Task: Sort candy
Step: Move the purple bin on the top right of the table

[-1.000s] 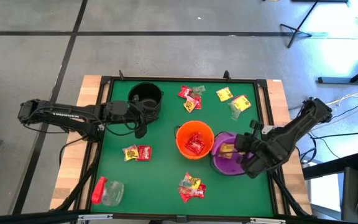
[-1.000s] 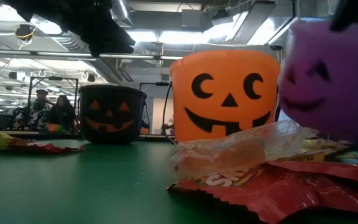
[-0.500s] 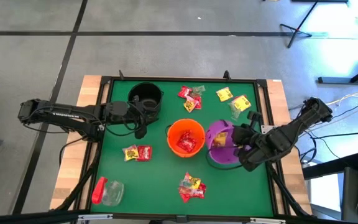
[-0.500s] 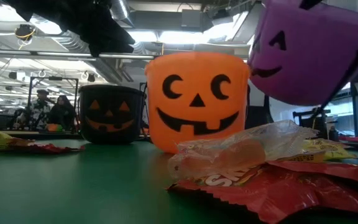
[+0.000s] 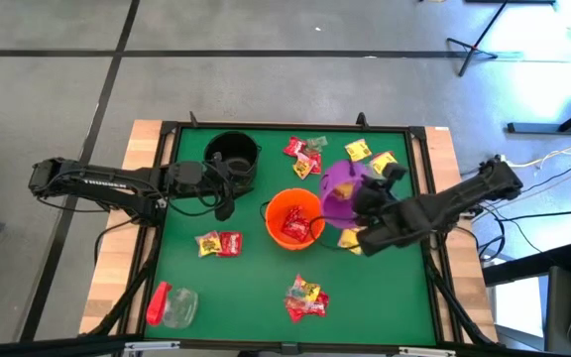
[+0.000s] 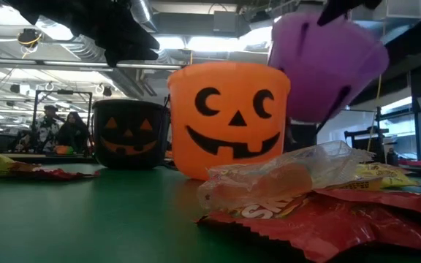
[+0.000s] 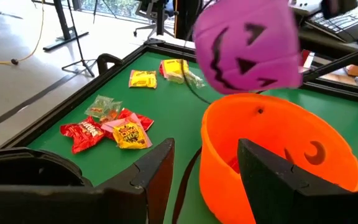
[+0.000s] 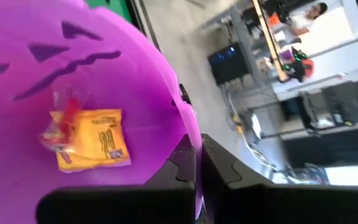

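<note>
My right gripper [image 5: 363,206] is shut on a purple pumpkin bucket [image 5: 342,186], which hangs tilted in the air just right of the orange bucket [image 5: 293,220]. Inside the purple bucket lie a yellow candy packet [image 8: 93,147] and a clear one [image 8: 59,124]. The orange bucket stands on the green mat and holds red candy. A black bucket [image 5: 232,154] stands at the far left. My left gripper [image 5: 224,201] waits open beside it, its fingers [image 7: 156,167] empty. Candy lies in small piles [image 5: 305,156], [image 5: 218,243], [image 5: 306,298]. My right gripper holds the purple bucket by its rim [image 8: 189,127], pinched with one finger inside the wall and one outside. The bucket is lifted clear of the mat [image 6: 327,66] and tilted, its black handle hanging loose below.
Yellow packets [image 5: 358,149], [image 5: 385,164] lie at the far right, and one [image 5: 350,241] lies under my right arm. A clear jar with a red cap [image 5: 171,305] lies at the near left corner. A raised black frame [image 5: 167,129] edges the mat.
My right gripper has lifted the purple bucket off the mat's right side and carried it up, toward the far edge and the table's left, tipping it as the wrist turned. The orange bucket has slid a little toward the left.
</note>
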Robot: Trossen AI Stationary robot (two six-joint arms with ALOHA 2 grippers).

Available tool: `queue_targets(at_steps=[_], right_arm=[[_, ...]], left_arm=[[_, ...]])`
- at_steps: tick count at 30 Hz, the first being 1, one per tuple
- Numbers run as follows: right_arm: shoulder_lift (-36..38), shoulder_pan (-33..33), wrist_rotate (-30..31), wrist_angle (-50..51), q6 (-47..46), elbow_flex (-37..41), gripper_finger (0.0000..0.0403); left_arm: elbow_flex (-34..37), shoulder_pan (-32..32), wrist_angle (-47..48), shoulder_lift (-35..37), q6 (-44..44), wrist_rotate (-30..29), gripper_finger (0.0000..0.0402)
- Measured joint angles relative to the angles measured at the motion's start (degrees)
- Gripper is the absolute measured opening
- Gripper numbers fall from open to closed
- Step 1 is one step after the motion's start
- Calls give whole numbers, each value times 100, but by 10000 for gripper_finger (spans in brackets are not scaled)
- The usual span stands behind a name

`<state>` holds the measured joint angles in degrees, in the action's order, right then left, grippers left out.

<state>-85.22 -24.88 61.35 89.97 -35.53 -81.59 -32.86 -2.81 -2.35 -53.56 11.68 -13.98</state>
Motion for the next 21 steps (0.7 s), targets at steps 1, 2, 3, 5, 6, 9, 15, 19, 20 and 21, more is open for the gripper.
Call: queue_targets(at_steps=[1,2,3,5,6,9,15,19,20,21], right_arm=[[-57,90,12,-9,6,39,0],[-110,166,27,-9,21,92,0],[-154,239,64,3,25,149,0],[-244,376,173,5,22,300,0],[-291,447,209,3,25,388,0],[-424,713,218,-7,2,668,0],[-614,1222,240,-37,-275,1319,0],[-656,1385,141,-534,-311,1833,0],[-656,1386,113,-718,-281,1953,0],[-654,1382,111,-870,-205,2060,0]], left_arm=[[0,0,-2,0,0,0,167],[0,0,0,0,0,0,167],[0,0,0,0,2,0,167],[0,0,2,0,6,-2,167],[1,0,2,0,16,-2,167],[1,0,7,0,20,-4,167],[0,0,13,0,20,-4,167],[0,0,17,0,-4,-7,167],[0,0,16,0,-4,-8,167],[0,0,17,0,-5,-9,167]])
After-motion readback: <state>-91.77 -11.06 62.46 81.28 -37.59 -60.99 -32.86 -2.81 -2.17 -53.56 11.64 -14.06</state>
